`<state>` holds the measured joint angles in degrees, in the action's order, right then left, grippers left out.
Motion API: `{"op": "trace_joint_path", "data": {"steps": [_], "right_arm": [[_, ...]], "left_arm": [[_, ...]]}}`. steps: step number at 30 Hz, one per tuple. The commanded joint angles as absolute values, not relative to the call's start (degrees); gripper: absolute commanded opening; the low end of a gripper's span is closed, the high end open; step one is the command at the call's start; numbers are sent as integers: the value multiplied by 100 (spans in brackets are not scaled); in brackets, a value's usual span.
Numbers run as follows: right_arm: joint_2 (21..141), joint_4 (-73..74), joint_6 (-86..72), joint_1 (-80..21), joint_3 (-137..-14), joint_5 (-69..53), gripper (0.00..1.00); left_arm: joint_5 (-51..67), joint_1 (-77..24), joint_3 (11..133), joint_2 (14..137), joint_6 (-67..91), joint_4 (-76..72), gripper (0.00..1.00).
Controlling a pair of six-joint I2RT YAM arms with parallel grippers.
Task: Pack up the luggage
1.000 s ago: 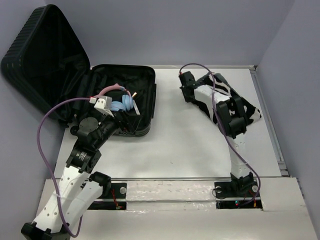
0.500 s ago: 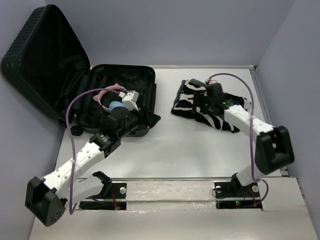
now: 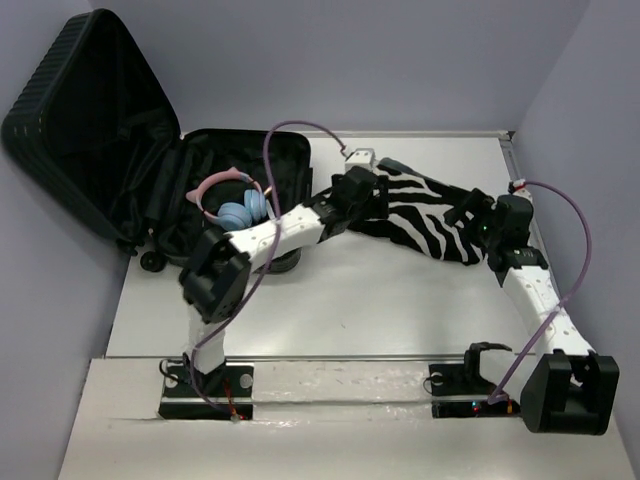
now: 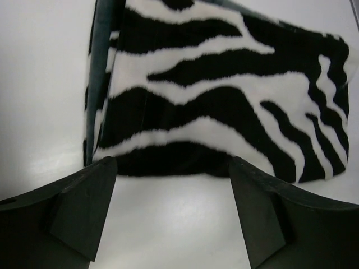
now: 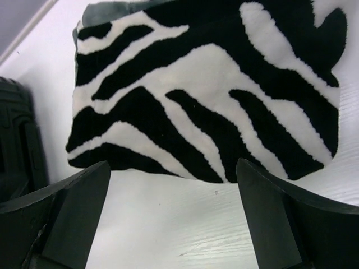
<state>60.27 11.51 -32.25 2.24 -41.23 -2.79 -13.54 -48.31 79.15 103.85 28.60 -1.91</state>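
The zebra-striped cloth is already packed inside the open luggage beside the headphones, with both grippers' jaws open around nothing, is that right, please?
Not quite: the top external view shows the zebra-striped cloth lying on the table, outside the luggage. The rest stands.

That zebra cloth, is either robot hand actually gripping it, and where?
No. Both the left gripper and right gripper are open with only bare table between their fingers; the zebra cloth lies flat just beyond them.
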Motion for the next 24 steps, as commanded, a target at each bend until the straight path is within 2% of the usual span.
{"op": "trace_joint_path", "data": {"steps": [1,3,5,8,15,18,22,24], "right_arm": [[5889,703,-3366,754,-4096,-930,100],[5889,721,-3287,913,-4087,-1010,100],[5854,721,-3243,1097,-4052,-1124,100],[5810,712,-3226,1169,-4025,-1195,100],[6029,475,-3314,1222,-3990,-1380,100],[6091,457,-3313,1476,-3982,-1309,100],[6073,474,-3287,1827,-4008,-915,100],[6091,536,-3261,1977,-3990,-625,100]], "left_arm": [[-1522,-4553,10288,12087,2172,1147,93],[-1450,-4377,11575,12715,2013,1624,95],[-1328,-4290,12354,13530,1882,2195,99],[-1301,-4149,13882,14419,1784,2819,99],[-1345,-4043,13684,14783,1723,2242,99],[-1012,-4043,14087,15204,1749,2399,99],[-354,-4026,13896,15390,1933,2163,99],[-203,-3990,13712,15381,2047,2040,92]]}}
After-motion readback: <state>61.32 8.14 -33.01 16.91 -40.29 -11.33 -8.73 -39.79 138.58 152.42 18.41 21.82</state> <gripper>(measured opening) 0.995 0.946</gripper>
